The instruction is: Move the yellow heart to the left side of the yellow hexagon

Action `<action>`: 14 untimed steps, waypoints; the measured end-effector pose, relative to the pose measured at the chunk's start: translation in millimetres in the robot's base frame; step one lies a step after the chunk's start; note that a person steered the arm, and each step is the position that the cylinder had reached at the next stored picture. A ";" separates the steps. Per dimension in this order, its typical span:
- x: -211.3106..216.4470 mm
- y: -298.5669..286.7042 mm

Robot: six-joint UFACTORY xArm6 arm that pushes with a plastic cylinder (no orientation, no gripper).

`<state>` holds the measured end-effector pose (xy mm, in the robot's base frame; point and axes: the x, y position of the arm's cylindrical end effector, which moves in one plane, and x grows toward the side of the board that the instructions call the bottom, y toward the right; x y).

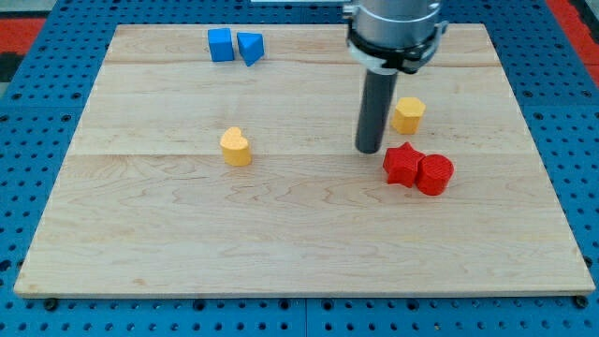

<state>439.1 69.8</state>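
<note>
My tip (368, 151) rests on the wooden desk (140, 243), just left of the yellow hexagon block (407, 114) and the red star block (402, 164). The end effector is a plain rod, nothing to open. The yellow heart block (236, 147) lies well apart at left, so it probably needs a push from its far-left side.

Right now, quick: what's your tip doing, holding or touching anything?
My tip: a bare rod, holds nothing; it sits just left of the yellow hexagon and the red star, touching neither that I can tell, far right of the yellow heart.
</note>
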 end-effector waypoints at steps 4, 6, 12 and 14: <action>31.1 -30.8; 89.3 -128.6; 13.4 -101.3; -17.8 -46.0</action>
<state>421.4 23.8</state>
